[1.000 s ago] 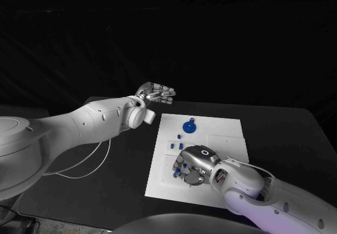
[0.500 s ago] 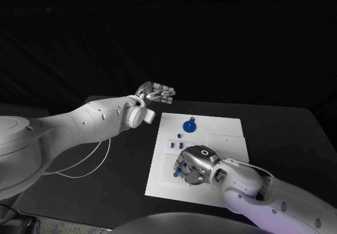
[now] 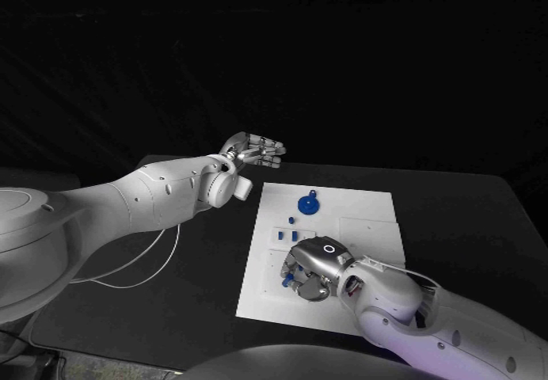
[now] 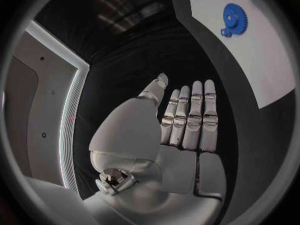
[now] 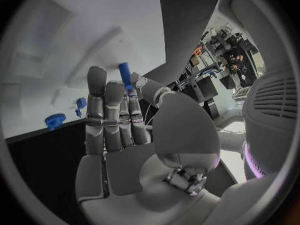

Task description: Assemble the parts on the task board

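Note:
The white task board (image 3: 363,207) lies in the middle of the table. My right hand (image 3: 314,269) hovers low over its near left part. A blue peg (image 5: 124,71) sticks out between that hand's thumb and a fingertip, apparently pinched there. Small blue pieces (image 3: 288,279) peek from under the hand. A blue gear (image 3: 308,206) sits at the board's far left, also seen as the gear (image 4: 234,19) and the gear (image 5: 55,120). Three short blue pegs (image 3: 287,234) stand between gear and hand. My left hand (image 3: 253,150) hangs in the air beyond the board's far left corner, fingers straight and empty.
A thin white cable (image 3: 149,269) loops over the black table to the left of the board. Shallow rectangular recesses (image 3: 371,229) mark the board's right half. Bare black tabletop (image 3: 468,222) lies to the board's right.
My right hand has crept slightly toward the board's left edge, covering more of the blue pieces under it. The left hand has stayed where it was.

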Controlling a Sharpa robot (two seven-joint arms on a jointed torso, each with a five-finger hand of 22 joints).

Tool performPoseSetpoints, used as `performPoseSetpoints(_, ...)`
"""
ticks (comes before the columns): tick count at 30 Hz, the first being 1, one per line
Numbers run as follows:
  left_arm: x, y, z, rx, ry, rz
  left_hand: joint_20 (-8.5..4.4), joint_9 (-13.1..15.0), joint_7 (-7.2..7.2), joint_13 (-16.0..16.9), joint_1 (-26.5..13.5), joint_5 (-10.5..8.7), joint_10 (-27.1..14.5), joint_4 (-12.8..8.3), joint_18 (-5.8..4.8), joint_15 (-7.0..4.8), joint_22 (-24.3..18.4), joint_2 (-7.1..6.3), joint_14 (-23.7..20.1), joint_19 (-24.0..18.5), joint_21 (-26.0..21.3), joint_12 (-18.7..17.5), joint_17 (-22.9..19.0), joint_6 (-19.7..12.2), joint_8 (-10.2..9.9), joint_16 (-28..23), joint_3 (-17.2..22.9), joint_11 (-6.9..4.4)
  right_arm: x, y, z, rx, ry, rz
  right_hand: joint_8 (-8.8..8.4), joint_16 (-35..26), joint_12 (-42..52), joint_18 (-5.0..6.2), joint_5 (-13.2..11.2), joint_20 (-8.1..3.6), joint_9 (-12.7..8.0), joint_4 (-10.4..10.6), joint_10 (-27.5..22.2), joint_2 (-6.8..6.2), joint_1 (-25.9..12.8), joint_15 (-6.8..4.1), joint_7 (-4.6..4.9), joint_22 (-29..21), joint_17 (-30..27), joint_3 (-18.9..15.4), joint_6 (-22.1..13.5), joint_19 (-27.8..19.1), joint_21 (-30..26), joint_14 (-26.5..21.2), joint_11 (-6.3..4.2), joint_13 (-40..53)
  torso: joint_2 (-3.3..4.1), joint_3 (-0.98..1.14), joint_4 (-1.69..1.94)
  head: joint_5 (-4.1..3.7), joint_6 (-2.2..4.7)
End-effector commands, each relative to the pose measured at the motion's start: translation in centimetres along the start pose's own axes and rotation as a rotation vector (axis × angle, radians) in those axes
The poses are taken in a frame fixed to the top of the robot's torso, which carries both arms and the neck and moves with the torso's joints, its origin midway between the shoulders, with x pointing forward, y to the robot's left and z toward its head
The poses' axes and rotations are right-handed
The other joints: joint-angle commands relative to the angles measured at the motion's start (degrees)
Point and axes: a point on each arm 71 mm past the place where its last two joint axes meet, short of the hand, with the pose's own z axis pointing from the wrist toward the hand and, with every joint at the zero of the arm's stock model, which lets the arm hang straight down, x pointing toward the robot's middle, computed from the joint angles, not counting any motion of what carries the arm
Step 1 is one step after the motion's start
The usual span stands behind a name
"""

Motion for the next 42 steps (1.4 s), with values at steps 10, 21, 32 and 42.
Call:
performPoseSetpoints(10, 0.3, -0.1, 0.0, 0.006, 0.017, -0.013, 0.05, -0.1, -0.09, 0.0, 0.1, -0.25, -0.4, 0.2, 1.01, 0.08, 0.0, 0.44, -0.4, 0.2, 0.3, -0.1, 0.0, -0.4, 0.0, -0.2, -0.3, 0.05, 1.5, 0.8, 0.5, -0.023, 0.074, -0.017, 0.12, -0.6, 0.1, 1.04, 0.1, -0.20, 0.0, -0.4, 2.2, 1.13, 0.4, -0.28, 0.07, 0.0, 0.2, 0.1, -0.2, 1.9, -0.3, -0.1, -1.48, 0.3, -0.03, -0.04, 0.03, -0.06, -0.07)
performPoseSetpoints(21, 0.1, 0.0, 0.0, 0.005, 0.015, -0.013, 0.05, -0.1, -0.09, 0.0, 0.1, -0.25, -0.4, 0.2, 1.01, 0.08, 0.0, 0.44, -0.4, 0.2, 0.3, -0.1, 0.0, -0.4, 0.0, -0.2, -0.3, 0.05, 1.8, 0.2, 0.4, 0.001, 0.052, -0.002, 0.10, -0.2, -0.1, 2.05, 3.6, 0.76, -1.5, -2.9, -1.4, -0.62, 0.0, 0.66, 1.11, 0.5, 0.2, -4.1, -3.7, 1.5, -0.6, -0.8, -0.19, 0.2, -0.03, 0.02, -0.03, -0.14, 0.07)
performPoseSetpoints(32, 0.0, 0.0, -0.1, 0.002, 0.013, -0.012, 0.07, -0.1, -0.04, 0.0, 0.1, -0.28, -0.5, 0.2, 1.04, 0.12, -0.3, 0.44, -0.5, 0.2, 0.3, -0.1, 0.0, -0.9, 0.0, -0.2, -0.5, 0.08, 1.1, 0.2, 0.2, -0.005, -0.037, 0.054, 0.11, -0.8, 0.2, 4.91, 11.0, 3.41, -1.9, -2.0, -13.7, -3.38, -0.8, 3.11, 1.34, -2.4, -2.0, -18.1, -9.3, 1.6, -4.2, -2.1, 2.97, 0.1, 0.00, 0.02, -0.06, -0.24, -0.07)
performPoseSetpoints(42, -0.2, 0.0, -0.1, 0.001, 0.010, -0.011, 0.07, -0.1, -0.04, 0.0, 0.1, -0.28, -0.5, 0.2, 1.04, 0.12, -0.3, 0.44, -0.5, 0.2, 0.3, -0.1, 0.0, -0.9, 0.0, -0.2, -0.5, 0.08, 0.4, 0.1, -0.5, -0.005, -0.114, 0.094, 0.08, -0.1, 1.8, 5.24, 11.6, 3.90, -1.9, 1.5, -17.3, -4.26, 2.0, 3.53, 0.99, -4.8, -4.3, -23.0, -10.4, 2.2, -5.5, -2.5, 3.57, 0.0, -0.03, 0.00, -0.03, -0.46, -0.02)
